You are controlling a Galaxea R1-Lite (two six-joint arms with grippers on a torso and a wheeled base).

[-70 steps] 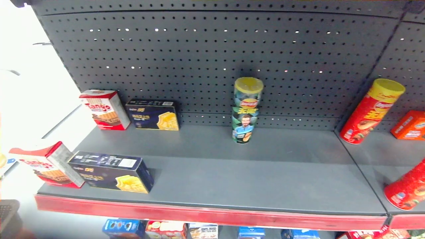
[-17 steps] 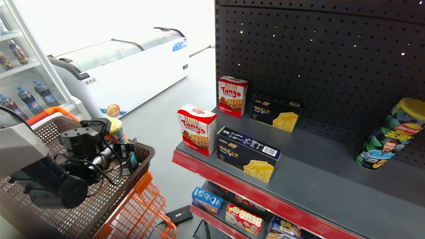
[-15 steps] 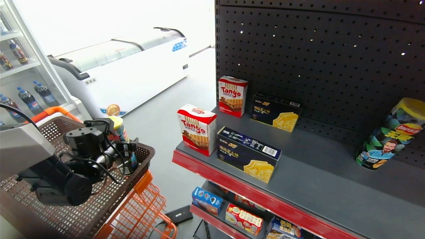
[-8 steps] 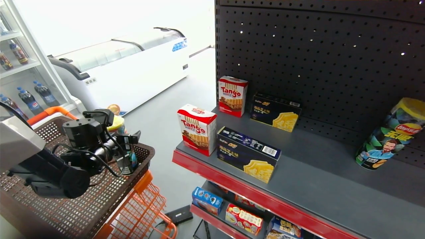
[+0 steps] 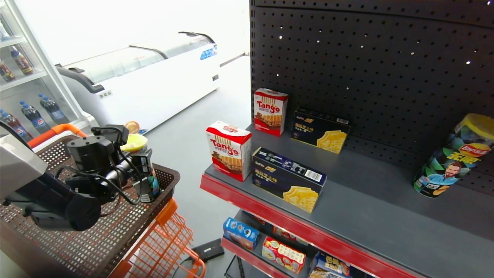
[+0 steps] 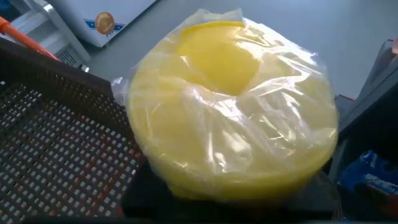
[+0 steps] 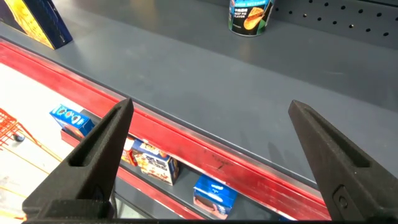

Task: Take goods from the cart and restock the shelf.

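Note:
A chip can (image 5: 148,181) with a yellow lid (image 5: 134,142) stands upright over the far corner of the brown cart basket (image 5: 96,247), and my left gripper (image 5: 143,170) is shut on its body. The left wrist view looks down on that plastic-wrapped yellow lid (image 6: 230,106). My right gripper (image 7: 217,162) hangs open with nothing between its fingers, over the red front edge of the grey shelf (image 7: 249,81). A matching green chip can (image 5: 451,162) stands at the back of the shelf (image 5: 366,208) and also shows as the green can (image 7: 250,14) in the right wrist view.
Two red-and-white wafer boxes (image 5: 229,150) (image 5: 270,112) and two dark blue boxes (image 5: 287,179) (image 5: 320,129) occupy the shelf's left end. Bare shelf lies between them and the green can. A white freezer (image 5: 154,81) and a drinks cooler (image 5: 23,96) stand beyond the cart.
The head camera has turned from the shelf toward the cart. Over the last second my left gripper has closed on the can.

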